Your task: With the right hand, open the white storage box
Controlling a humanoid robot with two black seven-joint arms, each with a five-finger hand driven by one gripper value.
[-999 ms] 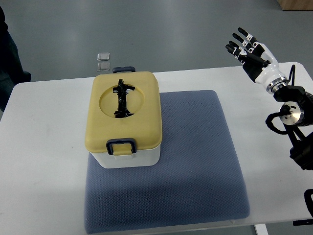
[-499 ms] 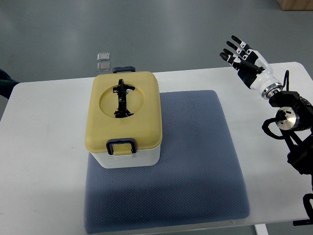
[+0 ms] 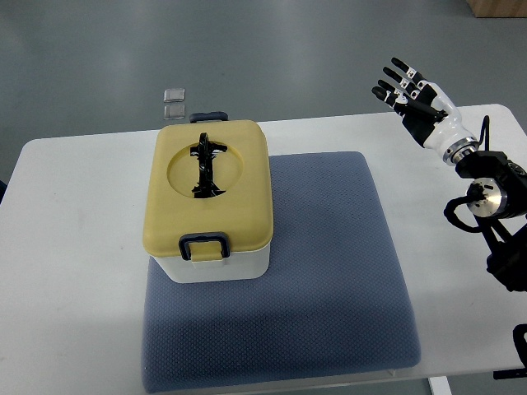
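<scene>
A white storage box (image 3: 216, 265) with a closed yellow lid (image 3: 211, 191) stands on the left part of a blue-grey mat (image 3: 329, 271). A black handle (image 3: 206, 164) lies in the lid's round recess, and dark blue latches sit at the near (image 3: 204, 244) and far (image 3: 209, 117) ends. My right hand (image 3: 412, 92) hovers over the table's far right corner, well to the right of the box, fingers spread and holding nothing. Its arm (image 3: 486, 193) comes in from the right edge. The left arm is out of view.
The white table (image 3: 74, 280) carries the mat and box. Two small clear squares (image 3: 174, 102) lie on the grey floor beyond the table's far edge.
My right hand shifted a little left and toward the table between the earliest frame and now. A dark shape at the left edge has gone from view. The box has not moved.
</scene>
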